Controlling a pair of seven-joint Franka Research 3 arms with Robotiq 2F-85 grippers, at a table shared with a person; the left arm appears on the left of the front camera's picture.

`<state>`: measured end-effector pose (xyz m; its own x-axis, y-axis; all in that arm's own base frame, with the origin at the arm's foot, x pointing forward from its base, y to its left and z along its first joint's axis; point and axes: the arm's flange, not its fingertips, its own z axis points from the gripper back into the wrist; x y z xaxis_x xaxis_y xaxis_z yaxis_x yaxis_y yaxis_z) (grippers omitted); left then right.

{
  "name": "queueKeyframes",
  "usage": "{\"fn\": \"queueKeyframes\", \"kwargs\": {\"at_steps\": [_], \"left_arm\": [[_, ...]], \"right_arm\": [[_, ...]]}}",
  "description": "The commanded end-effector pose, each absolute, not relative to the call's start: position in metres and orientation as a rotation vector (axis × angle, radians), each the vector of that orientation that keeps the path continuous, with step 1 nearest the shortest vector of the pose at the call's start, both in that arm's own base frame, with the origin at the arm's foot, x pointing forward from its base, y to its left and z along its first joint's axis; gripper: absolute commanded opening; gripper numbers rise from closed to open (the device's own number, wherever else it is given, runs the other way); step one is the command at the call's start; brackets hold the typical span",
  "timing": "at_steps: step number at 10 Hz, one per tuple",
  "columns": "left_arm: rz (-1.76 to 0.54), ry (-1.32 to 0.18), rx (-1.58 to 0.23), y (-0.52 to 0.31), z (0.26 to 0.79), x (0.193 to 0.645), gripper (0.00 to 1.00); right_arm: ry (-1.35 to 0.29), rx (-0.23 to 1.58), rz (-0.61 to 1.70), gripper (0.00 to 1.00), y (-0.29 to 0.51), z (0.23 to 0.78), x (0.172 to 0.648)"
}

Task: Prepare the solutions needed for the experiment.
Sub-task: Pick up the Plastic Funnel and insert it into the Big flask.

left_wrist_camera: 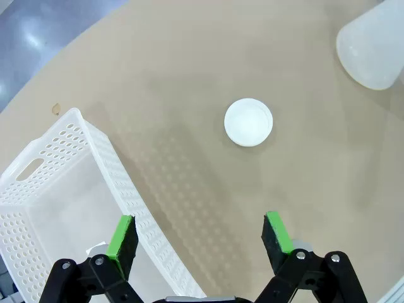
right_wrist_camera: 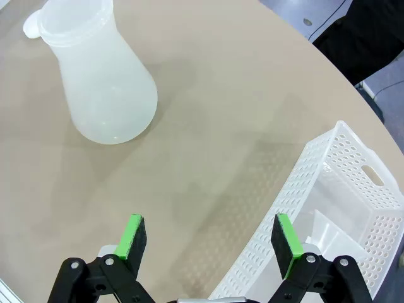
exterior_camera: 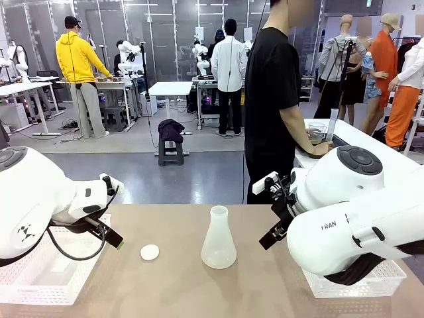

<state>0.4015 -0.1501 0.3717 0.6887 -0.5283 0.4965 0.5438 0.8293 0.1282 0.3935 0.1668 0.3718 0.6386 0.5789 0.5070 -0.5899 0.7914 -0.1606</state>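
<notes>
Front view: frosted flask (exterior_camera: 218, 248) upright at mid-counter (exterior_camera: 199, 291), small white disc (exterior_camera: 150, 252) lying just left of it, not touching. Left arm (exterior_camera: 33, 199) left of the flask above a white basket (exterior_camera: 40, 278); right arm (exterior_camera: 344, 218) right of the flask above a second basket (exterior_camera: 391, 275). Behind and right of the flask, a clear beaker (exterior_camera: 317, 130) on a white table (exterior_camera: 361, 137) by a person's hand (exterior_camera: 321, 149); solution in it too small to tell.

Left wrist view: left end effector (left_wrist_camera: 201, 237) spread wide, gripping nothing, hanging over basket rim and bare counter, disc between it and the flask.

Right wrist view: right end effector (right_wrist_camera: 211, 237) spread wide, gripping nothing, near the flask but apart from it, second basket on the side away from the flask.
</notes>
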Motion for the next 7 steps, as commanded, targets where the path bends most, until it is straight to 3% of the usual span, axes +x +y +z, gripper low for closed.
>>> {"fn": "queueKeyframes", "kwargs": {"at_steps": [1, 7], "left_arm": [[-0.599, -0.546, -0.03, -0.1499, 0.3717, 0.4016, 1.0], [-0.599, -0.546, -0.03, -0.1499, 0.3717, 0.4016, 1.0]], "right_arm": [[-0.571, 0.022, 0.665, 1.0, 0.1668, 0.3718, 0.3935], [-0.571, 0.022, 0.665, 1.0, 0.1668, 0.3718, 0.3935]]}}
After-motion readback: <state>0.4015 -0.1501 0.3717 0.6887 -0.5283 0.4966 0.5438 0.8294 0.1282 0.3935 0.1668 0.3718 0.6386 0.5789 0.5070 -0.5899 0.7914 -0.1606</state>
